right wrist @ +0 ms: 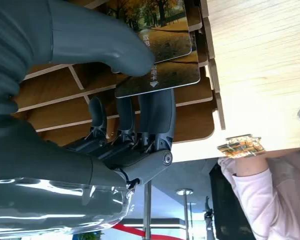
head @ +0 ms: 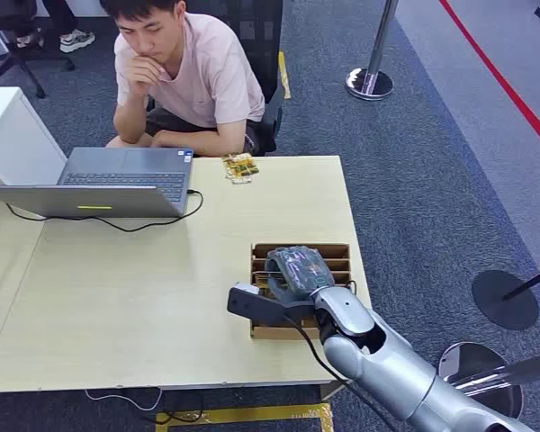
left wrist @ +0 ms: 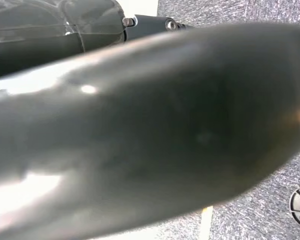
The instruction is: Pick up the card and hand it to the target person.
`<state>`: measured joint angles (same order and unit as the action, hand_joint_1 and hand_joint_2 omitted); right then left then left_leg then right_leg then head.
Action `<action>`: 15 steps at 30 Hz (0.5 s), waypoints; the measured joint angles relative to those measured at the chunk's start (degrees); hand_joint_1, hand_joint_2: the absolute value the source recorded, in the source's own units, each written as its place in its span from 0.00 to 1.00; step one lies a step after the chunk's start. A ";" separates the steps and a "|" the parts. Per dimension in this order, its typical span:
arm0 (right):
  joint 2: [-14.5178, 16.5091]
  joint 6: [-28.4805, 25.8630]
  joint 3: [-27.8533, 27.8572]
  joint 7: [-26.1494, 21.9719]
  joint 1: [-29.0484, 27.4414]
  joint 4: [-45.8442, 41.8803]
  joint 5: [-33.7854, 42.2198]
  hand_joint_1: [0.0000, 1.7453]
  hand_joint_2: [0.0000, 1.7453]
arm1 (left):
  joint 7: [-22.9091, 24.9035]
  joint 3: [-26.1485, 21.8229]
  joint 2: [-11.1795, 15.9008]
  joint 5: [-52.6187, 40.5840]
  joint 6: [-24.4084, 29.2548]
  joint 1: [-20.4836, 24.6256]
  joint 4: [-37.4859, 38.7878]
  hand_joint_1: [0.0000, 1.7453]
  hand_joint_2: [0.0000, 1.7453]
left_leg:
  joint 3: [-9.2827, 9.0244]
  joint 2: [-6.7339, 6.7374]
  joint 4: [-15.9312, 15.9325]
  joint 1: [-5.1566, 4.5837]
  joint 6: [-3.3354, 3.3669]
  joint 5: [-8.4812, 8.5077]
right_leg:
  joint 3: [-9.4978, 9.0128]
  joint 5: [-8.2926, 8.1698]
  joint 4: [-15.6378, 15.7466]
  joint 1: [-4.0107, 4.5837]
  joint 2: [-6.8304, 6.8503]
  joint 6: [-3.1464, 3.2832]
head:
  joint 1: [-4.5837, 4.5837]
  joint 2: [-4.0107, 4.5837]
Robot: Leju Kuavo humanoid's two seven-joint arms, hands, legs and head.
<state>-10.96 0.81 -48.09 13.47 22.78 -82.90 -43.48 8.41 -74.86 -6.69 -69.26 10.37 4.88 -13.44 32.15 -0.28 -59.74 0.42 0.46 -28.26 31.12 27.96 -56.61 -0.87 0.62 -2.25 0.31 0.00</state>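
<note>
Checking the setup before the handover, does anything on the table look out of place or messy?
Mostly tidy. The small pile of yellow patterned cards lies loose and askew at the pale wooden table's far edge, outside the slotted wooden card holder, where the right hand is working.

The glossy silver right arm (head: 390, 360) ends in a grey ribbed-covered right hand (right wrist: 103, 100) — thick grey thumb, darker fingers (right wrist: 156, 115) — with a thin black cable (head: 315, 351) behind the hand.

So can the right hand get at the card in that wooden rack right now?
Probably yes. The right hand is already at the wooden rack, thumb on one face of a card and fingers behind it, with nothing in between. Whether the pinch is firm is unclear.
</note>
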 joint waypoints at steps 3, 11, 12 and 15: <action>0.07 0.01 0.00 -0.01 0.01 0.00 0.01 0.63 1.00 | 0.00 0.00 0.00 0.02 -0.01 0.00 0.00 0.00 0.00 | 0.00 0.00 0.00 0.00 0.00 0.00 | 0.00 0.00 0.00 0.00 0.00 0.00 | -0.01 0.01; 0.10 0.02 -0.02 0.00 -0.01 0.00 0.01 0.67 1.00 | 0.17 0.00 0.00 0.01 -0.34 0.00 0.00 0.00 1.00 | 0.00 0.00 0.00 0.00 0.00 0.00 | 0.00 0.00 0.00 0.00 0.00 0.00 | -0.01 0.01; 0.10 0.02 -0.02 0.00 -0.01 0.00 0.01 0.66 1.00 | 0.17 0.00 0.00 0.01 -0.35 0.00 0.00 0.00 1.00 | 0.00 0.00 0.00 0.00 0.00 0.00 | 0.00 0.00 0.00 0.00 0.00 0.00 | -0.01 0.01; 0.10 0.02 -0.02 0.01 -0.01 0.00 0.01 0.67 1.00 | 0.17 0.00 0.00 0.01 -0.36 0.00 0.00 0.00 1.00 | 0.00 0.00 0.00 0.00 0.00 0.00 | 0.00 0.00 0.00 0.00 0.00 0.00 | -0.01 0.00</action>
<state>-10.86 0.83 -48.11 13.49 22.77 -82.90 -43.48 8.59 -74.86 -6.69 -69.26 10.01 4.88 -13.44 32.15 -0.28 -59.74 0.42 0.46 -28.25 31.12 27.96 -56.61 -0.87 0.62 -2.25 0.30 0.00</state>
